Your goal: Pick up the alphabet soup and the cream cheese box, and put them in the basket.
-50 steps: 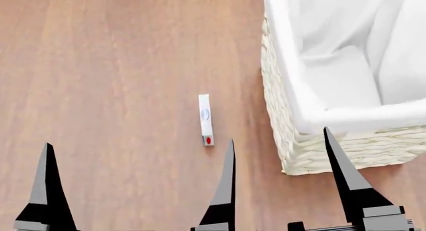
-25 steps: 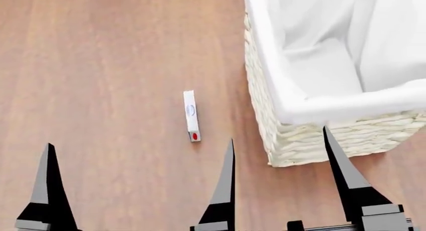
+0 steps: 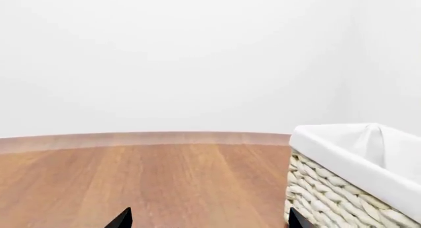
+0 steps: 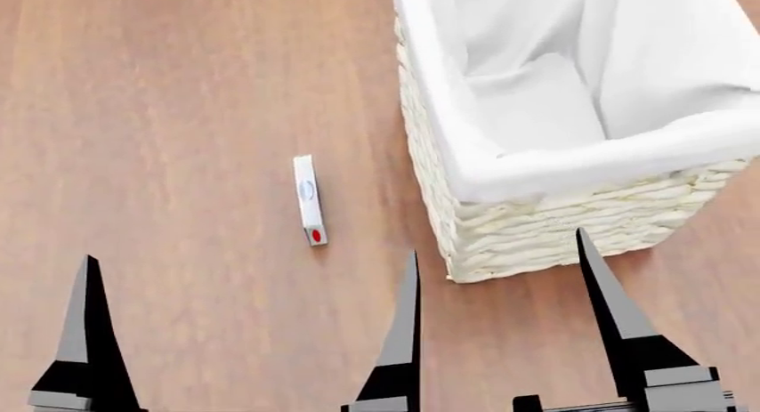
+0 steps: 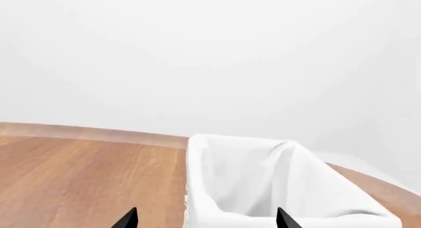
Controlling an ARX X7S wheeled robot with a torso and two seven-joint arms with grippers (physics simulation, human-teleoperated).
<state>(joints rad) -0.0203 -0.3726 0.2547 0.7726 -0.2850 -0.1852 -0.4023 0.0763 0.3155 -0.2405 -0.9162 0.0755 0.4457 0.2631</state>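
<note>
Both my claws, left gripper (image 4: 244, 327) and right gripper (image 4: 570, 341), spread empty, hanging back since cream cheese box (image 4: 308, 199) lies flat beside basket (image 4: 499, 221).

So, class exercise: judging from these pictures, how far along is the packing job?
Nothing looks done: the visible part of the basket shows only its white lining. Nothing is in hand: the left tool is open and empty, and the right tool is too. The cream cheese box still lies on the wooden floor, beside the basket. No soup can is in view.
</note>
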